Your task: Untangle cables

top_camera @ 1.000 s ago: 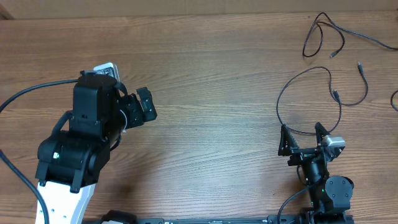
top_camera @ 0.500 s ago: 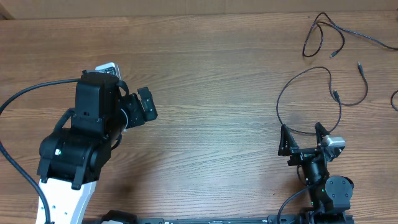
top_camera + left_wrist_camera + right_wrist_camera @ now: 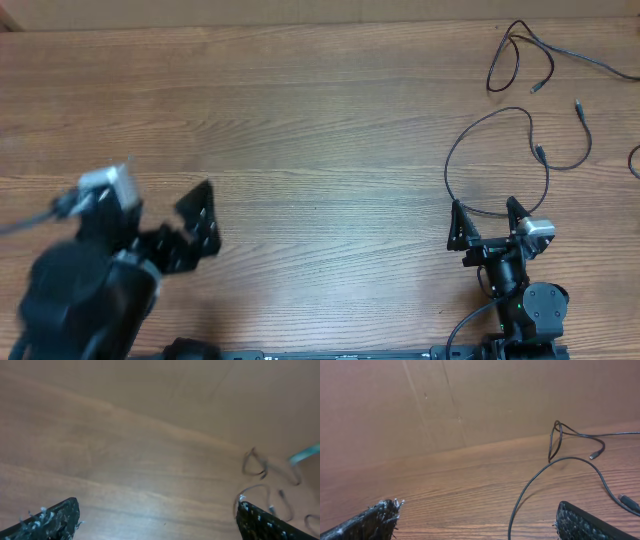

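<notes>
Thin black cables lie loose at the right of the wooden table. One cable [image 3: 497,160] forms a large loop just beyond my right gripper [image 3: 487,222], with a plug end near the loop's right side. A second cable [image 3: 520,55] is bunched at the far right corner. A third cable [image 3: 634,160] shows at the right edge. My right gripper [image 3: 477,520] is open and empty, and the looped cable [image 3: 535,480] lies on the table well below its fingertips. My left gripper [image 3: 203,226] is open and empty at the lower left, far from the cables, which look blurred and distant [image 3: 255,462] in its wrist view.
The wooden table [image 3: 330,130] spans the view. A brown cardboard wall [image 3: 470,400] stands along its far edge. The left arm's body [image 3: 90,290] fills the lower left corner, blurred by motion.
My left arm has swung back toward the lower left corner, and its gripper moved down and left with it. My right arm and the cables have not moved.
</notes>
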`<state>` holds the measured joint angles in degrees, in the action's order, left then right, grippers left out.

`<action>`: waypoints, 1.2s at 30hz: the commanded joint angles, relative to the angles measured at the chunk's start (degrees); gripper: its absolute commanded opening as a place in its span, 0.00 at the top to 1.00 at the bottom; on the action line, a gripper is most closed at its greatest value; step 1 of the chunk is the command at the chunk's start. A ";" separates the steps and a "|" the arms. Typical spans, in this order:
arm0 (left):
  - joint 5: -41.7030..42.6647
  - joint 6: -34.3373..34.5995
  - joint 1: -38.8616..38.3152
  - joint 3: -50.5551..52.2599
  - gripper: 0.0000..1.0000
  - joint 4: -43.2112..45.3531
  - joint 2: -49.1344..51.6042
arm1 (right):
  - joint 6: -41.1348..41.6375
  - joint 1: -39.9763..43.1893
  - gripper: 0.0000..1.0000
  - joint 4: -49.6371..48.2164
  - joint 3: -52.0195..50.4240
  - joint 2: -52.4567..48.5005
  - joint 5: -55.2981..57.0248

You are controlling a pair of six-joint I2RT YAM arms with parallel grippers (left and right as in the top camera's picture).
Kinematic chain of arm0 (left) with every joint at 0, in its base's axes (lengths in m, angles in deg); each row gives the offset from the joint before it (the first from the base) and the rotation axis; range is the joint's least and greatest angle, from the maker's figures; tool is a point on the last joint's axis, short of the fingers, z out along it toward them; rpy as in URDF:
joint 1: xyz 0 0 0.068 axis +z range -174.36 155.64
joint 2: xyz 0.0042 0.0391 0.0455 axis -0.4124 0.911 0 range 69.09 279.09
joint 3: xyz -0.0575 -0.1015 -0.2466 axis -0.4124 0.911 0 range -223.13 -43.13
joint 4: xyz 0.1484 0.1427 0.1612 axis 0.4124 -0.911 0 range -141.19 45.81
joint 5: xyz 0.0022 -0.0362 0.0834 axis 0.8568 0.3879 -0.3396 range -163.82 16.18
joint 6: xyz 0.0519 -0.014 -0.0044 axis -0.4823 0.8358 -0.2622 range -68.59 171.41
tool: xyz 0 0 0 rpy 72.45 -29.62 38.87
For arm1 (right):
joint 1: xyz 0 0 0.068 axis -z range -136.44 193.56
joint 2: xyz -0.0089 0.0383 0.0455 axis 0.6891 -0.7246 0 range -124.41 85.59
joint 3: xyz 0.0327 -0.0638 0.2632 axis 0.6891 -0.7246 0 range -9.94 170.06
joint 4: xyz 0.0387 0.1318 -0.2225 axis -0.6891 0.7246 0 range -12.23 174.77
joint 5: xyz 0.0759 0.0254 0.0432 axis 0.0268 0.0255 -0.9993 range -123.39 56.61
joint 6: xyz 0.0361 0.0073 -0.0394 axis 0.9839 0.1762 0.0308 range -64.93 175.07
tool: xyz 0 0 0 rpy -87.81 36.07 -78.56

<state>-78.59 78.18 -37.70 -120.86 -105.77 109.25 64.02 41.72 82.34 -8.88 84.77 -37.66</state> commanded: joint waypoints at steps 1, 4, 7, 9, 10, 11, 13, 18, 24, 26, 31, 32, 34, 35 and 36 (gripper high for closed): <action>-0.11 -1.05 0.26 -0.74 0.01 0.02 -6.45 | -0.46 0.42 0.00 -0.15 -0.61 0.66 -0.28; -0.11 -1.07 0.26 -0.74 0.00 -0.09 -10.78 | -0.46 0.42 0.00 -0.15 -0.61 0.66 -0.26; -0.11 -1.05 0.37 -0.74 0.01 -0.96 -14.91 | -0.46 0.42 0.00 -0.15 -0.61 0.66 -0.26; -0.13 -1.05 0.92 -0.74 0.00 -2.21 -17.46 | -0.46 0.42 0.00 -0.15 -0.61 0.66 -0.28; -0.11 -1.05 1.51 -0.74 0.00 -3.17 -18.84 | -0.46 0.42 0.00 -0.15 -0.61 0.66 -0.28; -0.11 -1.07 2.27 -0.74 0.01 -4.31 -20.13 | -0.46 0.42 0.00 -0.15 -0.61 0.66 -0.28; -0.11 -1.05 3.96 -0.74 0.00 -6.71 -22.47 | -0.46 0.42 0.00 -0.15 -0.61 0.66 -0.26; -0.11 -1.05 6.25 -0.74 0.01 -16.24 -28.63 | -0.46 0.42 0.00 -0.15 -0.61 0.66 -0.28; -0.09 1.64 6.25 -0.63 0.01 -27.80 -33.46 | -0.46 0.42 0.00 -0.15 -0.61 0.66 -0.28; -0.09 1.75 6.25 -0.66 0.00 -27.93 -34.73 | -0.46 0.42 0.00 -0.15 -0.61 0.66 -0.28; -0.09 1.75 6.25 -0.66 0.01 -28.02 -37.94 | -0.46 0.42 0.00 -0.15 -0.61 0.66 -0.28; -0.09 1.75 6.25 -0.66 0.00 -28.02 -38.49 | -0.46 0.42 0.00 -0.15 -0.61 0.66 -0.28; -0.09 1.75 6.25 -0.66 0.00 -28.02 -39.36 | -0.46 0.42 0.00 -0.15 -0.61 0.66 -0.28; -0.09 1.75 6.25 -0.66 0.01 -28.09 -39.78 | -0.46 0.42 0.00 -0.15 -0.61 0.66 -0.26; -0.09 1.77 6.25 -0.74 0.00 -28.39 -39.91 | -0.46 0.42 0.00 -0.15 -0.61 0.66 -0.28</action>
<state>-78.59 78.87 -31.76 -121.34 -133.85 70.89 64.02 41.72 82.34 -8.88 84.77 -37.66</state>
